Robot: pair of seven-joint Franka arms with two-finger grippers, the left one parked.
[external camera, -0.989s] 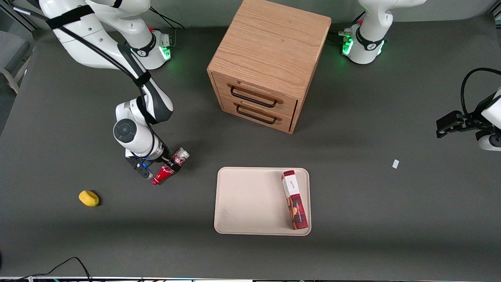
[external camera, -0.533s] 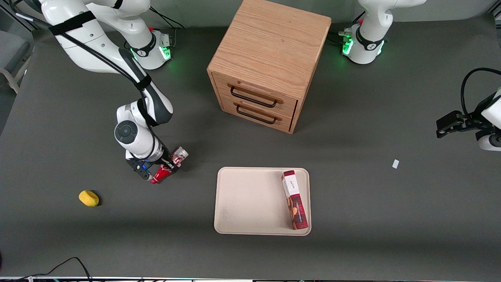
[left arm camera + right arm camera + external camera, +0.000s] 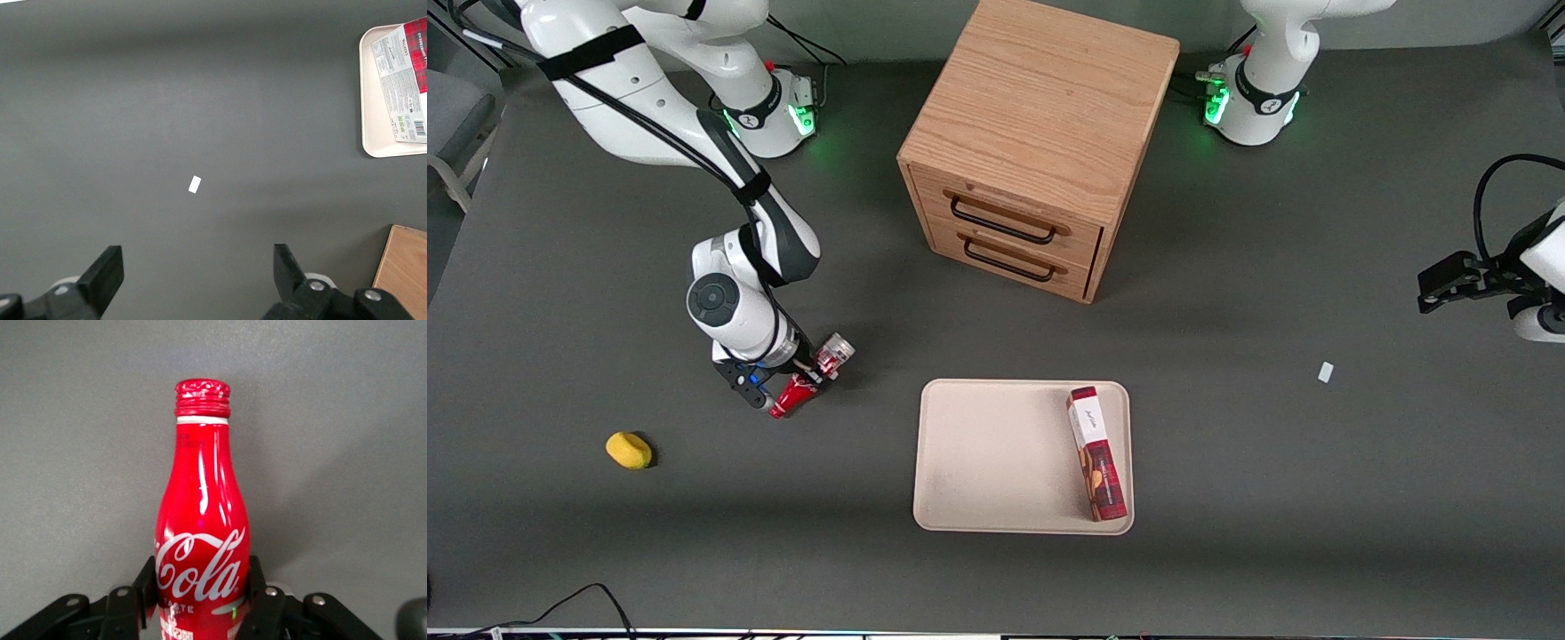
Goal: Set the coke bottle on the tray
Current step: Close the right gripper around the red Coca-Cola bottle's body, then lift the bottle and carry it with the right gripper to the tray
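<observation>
1. The right arm bends down from its base near the working arm's end of the bench, its wrist tipped steeply toward the dark matte surface.
2. The gripper (image 3: 800, 384) sits low there, its black fingers (image 3: 148, 583) clamped on the lower body of the coke bottle (image 3: 807, 379).
3. The coke bottle lies tilted, red neck nearer the front camera, silvery base end farther from it; its glossy red shell carries white script (image 3: 198, 571) and a ribbed cap.
4. The tray (image 3: 996, 462), smooth beige with rounded corners and a low rim, rests mid-bench near the front edge, well apart from the bottle.
5. A red-and-white biscuit box (image 3: 1097, 452) lies flat in the tray.
6. A wooden drawer cabinet (image 3: 1039, 142) stands farther from the camera than the tray.
</observation>
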